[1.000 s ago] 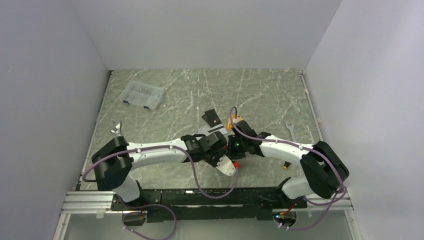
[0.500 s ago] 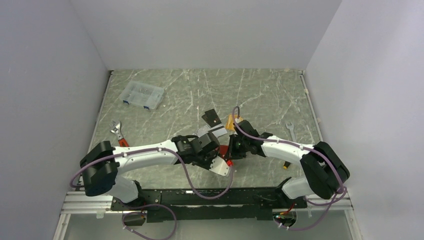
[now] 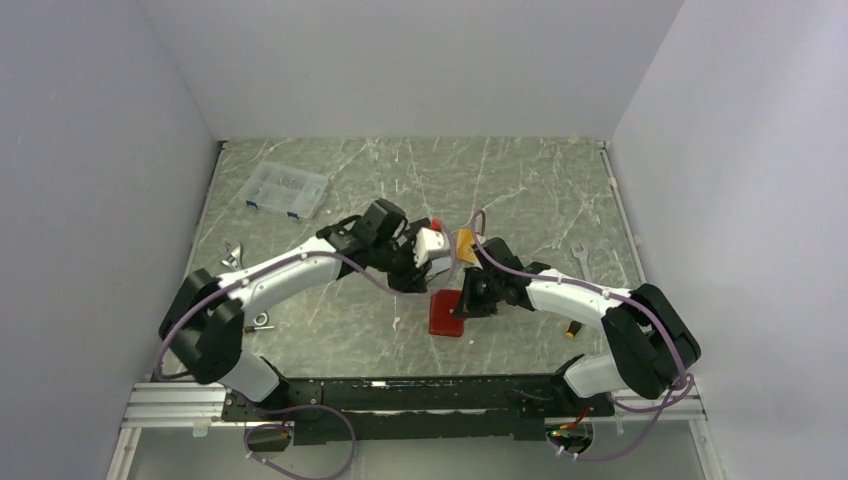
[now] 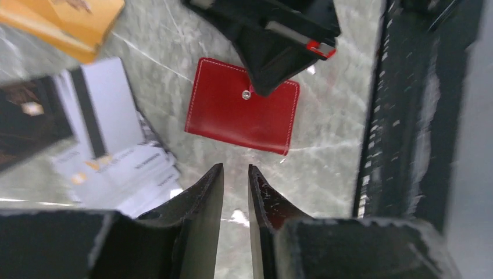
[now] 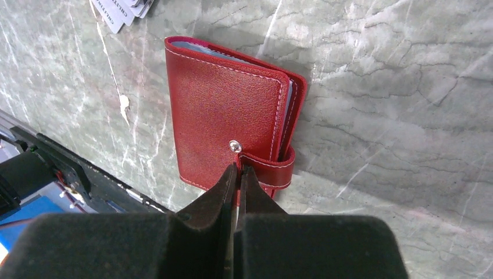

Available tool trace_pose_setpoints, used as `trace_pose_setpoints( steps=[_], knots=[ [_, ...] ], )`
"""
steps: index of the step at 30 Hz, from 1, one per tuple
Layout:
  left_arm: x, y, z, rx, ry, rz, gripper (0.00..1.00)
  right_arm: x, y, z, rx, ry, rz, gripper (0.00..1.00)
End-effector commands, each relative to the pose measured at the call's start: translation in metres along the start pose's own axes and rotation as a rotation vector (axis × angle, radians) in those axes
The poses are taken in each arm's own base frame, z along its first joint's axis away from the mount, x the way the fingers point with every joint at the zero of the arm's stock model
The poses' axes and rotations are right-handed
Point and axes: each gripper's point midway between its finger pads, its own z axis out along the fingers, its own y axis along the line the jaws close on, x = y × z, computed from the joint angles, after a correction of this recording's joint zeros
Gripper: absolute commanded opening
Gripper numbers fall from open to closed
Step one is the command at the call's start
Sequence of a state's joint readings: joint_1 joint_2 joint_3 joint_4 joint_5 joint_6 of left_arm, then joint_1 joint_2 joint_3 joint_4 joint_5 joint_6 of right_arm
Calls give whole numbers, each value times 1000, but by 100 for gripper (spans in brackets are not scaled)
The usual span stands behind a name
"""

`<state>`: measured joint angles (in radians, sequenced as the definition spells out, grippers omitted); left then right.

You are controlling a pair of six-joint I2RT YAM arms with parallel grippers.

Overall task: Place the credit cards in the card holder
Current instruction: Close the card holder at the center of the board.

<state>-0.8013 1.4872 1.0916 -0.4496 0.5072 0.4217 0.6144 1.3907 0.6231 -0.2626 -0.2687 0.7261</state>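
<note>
My left fingers (image 4: 235, 168) have withdrawn from the card holder (image 5: 221, 110) and now hang a narrow slit apart, empty, with the credit cards (image 4: 110, 163) just left of their tips. My right fingers (image 5: 238, 168) stay pinched on the holder's snap strap. The holder lies closed on the bench (image 5: 378, 87). Judgement: the holder must be opened before any card goes in.
</note>
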Motion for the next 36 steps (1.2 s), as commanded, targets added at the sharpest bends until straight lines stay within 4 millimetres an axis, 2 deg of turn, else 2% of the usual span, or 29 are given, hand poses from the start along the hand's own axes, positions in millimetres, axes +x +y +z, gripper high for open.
trace_pose_setpoints(
  steps=[1, 3, 4, 11, 17, 24, 32, 36],
  knots=[
    [-5, -13, 15, 298, -150, -436, 27, 4, -11, -7, 45, 11, 32, 0],
    [-5, -15, 18, 406, -187, -613, 27, 3, -7, -7, 28, 3, 42, 0],
    [-2, -14, 22, 419, -202, -645, 26, 3, -6, -7, 25, 2, 48, 0],
    [6, -21, 31, 462, -287, -744, 25, 3, -7, -7, 19, -1, 79, 0],
    [18, -17, 51, 380, -227, -699, 24, 1, 0, -7, -10, 2, 86, 0],
    [26, -10, 73, 378, -188, -713, 20, -9, 12, -11, -51, 2, 80, 0],
    [54, 1, 94, 278, -58, -734, 20, -14, 12, -10, -39, 8, 83, 0],
    [63, 4, 100, 256, -18, -738, 18, -18, 12, -11, -25, 11, 71, 12]
  ],
)
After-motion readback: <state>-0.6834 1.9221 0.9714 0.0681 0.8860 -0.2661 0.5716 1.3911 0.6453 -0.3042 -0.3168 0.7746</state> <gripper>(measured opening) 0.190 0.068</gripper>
